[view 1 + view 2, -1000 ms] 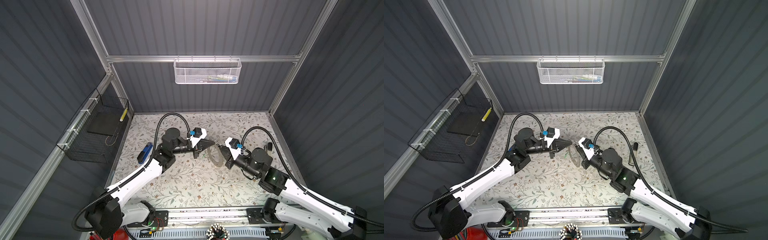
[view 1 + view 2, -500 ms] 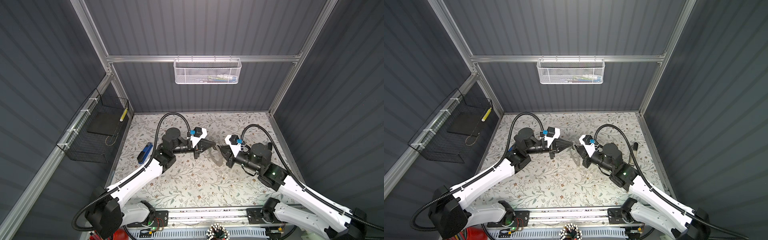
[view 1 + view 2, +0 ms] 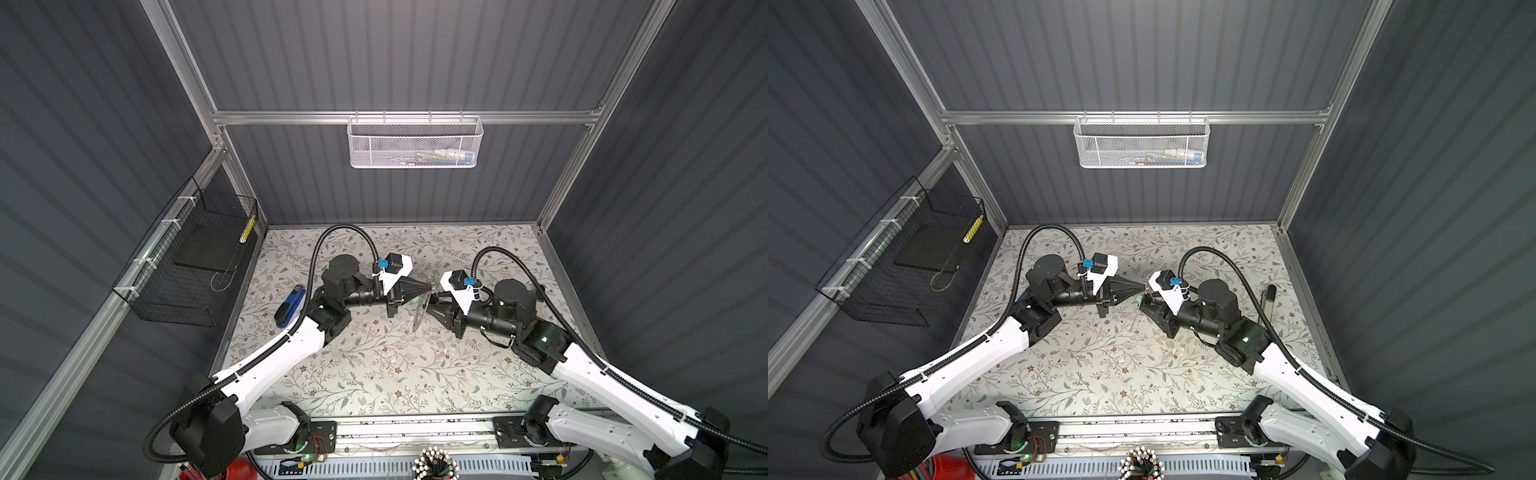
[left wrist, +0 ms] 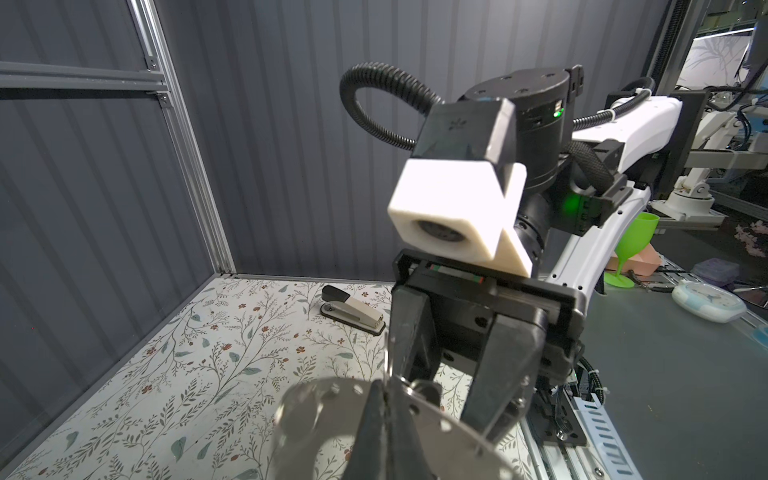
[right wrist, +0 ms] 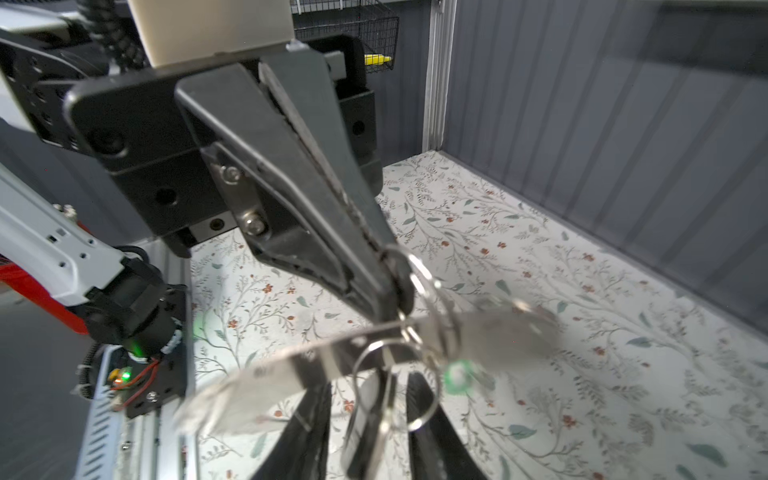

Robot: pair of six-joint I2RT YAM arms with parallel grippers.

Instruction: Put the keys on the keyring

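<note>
We saw a blue stapler (image 3: 289, 306) lying on the floral table (image 3: 374, 374), well apart from the left gripper (image 3: 430, 286) and back behind its wrist. That gripper's fingers (image 5: 291, 187) were pressed together, pinching the rim of the keyring (image 4: 316, 395). The keyring was held clear of the table. In both top views it showed edge-on, hanging down from the left fingertips toward the tabletop.

Just beside the pinch, small split rings hung at the keyring's rim and carried the keys. The green-tagged key (image 5: 457, 376), badly blurred, sat just past the left fingertips. The dark-headed key (image 5: 365, 419) hung lower. We could not tell for certain whether the split rings passed through the rim's holes.

The right gripper (image 5: 370, 390) faced the left one, tip to tip, with the keyring between them. Its fingers (image 4: 498, 374) were spread apart, one on each side of the hanging key, gripping nothing. Whether either finger touched the ring we could not tell.

Farther right, well apart from those fingers, a black-and-cream stapler (image 4: 351, 313) lay on the table.
</note>
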